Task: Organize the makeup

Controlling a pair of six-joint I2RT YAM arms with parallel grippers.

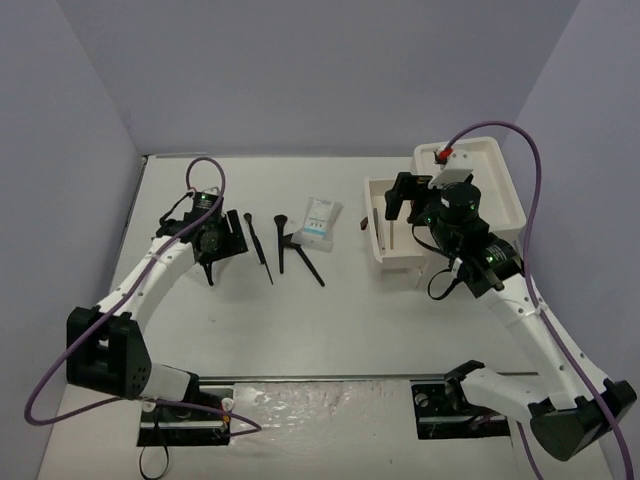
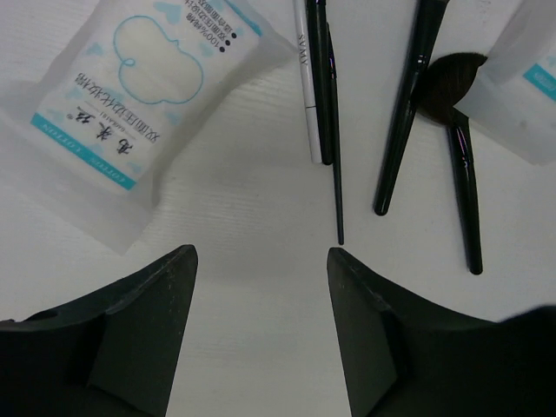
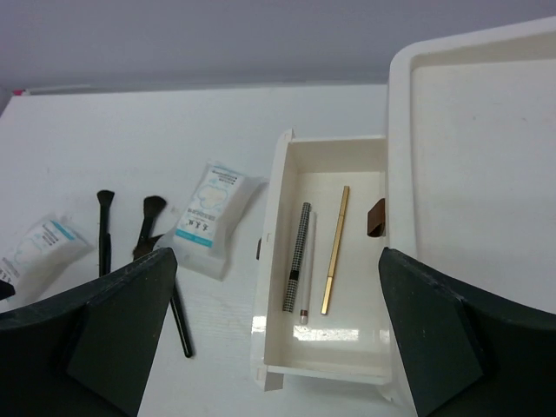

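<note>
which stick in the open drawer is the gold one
The slim plain stick on the right in the right wrist view; the checkered stick beside it is thicker.

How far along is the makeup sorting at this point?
Done: a checked stick and a gold stick lie in the open drawer. In hand: nothing; the left claw hovers open by the brushes, the right claw open by the drawer. Left: brushes and two packets on the table.
</note>
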